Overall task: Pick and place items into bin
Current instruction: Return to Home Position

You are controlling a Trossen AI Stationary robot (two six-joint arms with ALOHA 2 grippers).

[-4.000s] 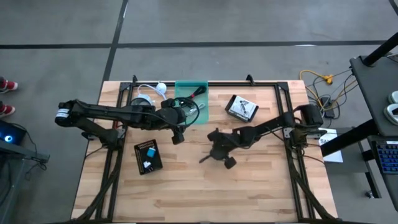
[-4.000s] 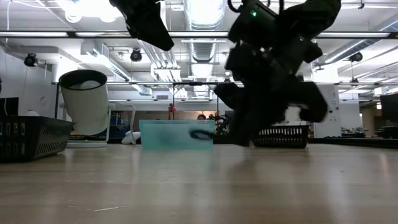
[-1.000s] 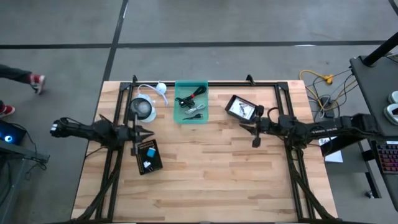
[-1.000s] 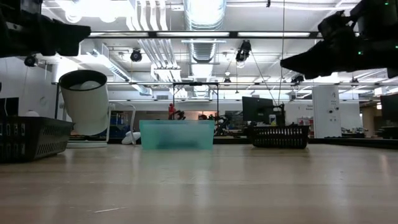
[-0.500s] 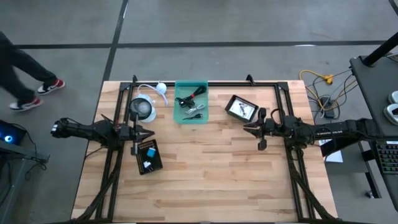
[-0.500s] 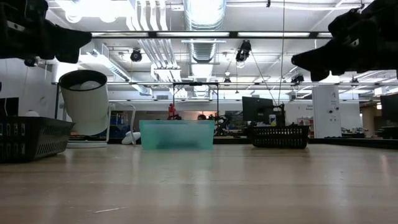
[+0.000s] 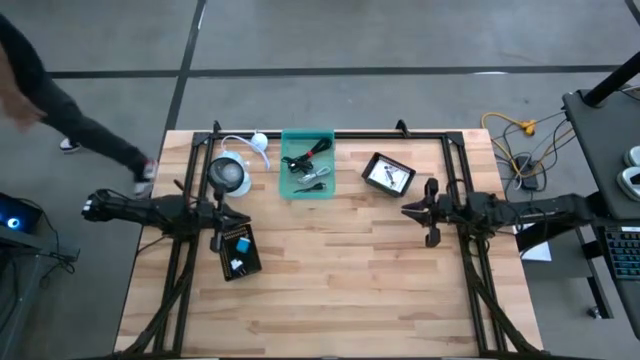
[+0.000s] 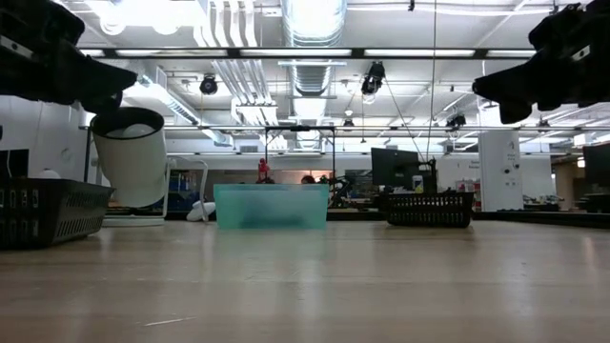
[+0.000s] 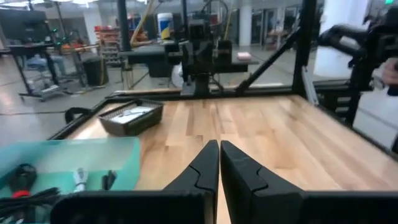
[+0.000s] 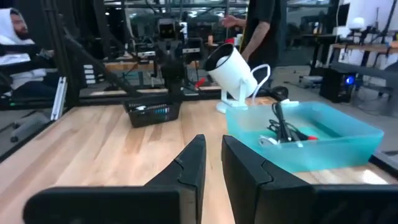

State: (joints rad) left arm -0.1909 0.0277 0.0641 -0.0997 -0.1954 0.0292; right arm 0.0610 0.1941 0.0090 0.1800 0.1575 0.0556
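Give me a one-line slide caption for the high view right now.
Left gripper and right gripper parked at opposite table edges; cables in the green bin.

The bin [image 7: 307, 196] stands mid-table [image 7: 330, 290] at the back edge, with cables [image 7: 308, 158] lying in it. Just left of it stands a lamp [image 7: 228, 175]. The right basket [image 7: 388, 174] sits apart on the bin's other side. The left basket [image 7: 238, 251] lies in front of the lamp. My left gripper [image 7: 240, 214] hangs between lamp and left basket. My right gripper [image 7: 408, 210] hangs near the right basket's front.
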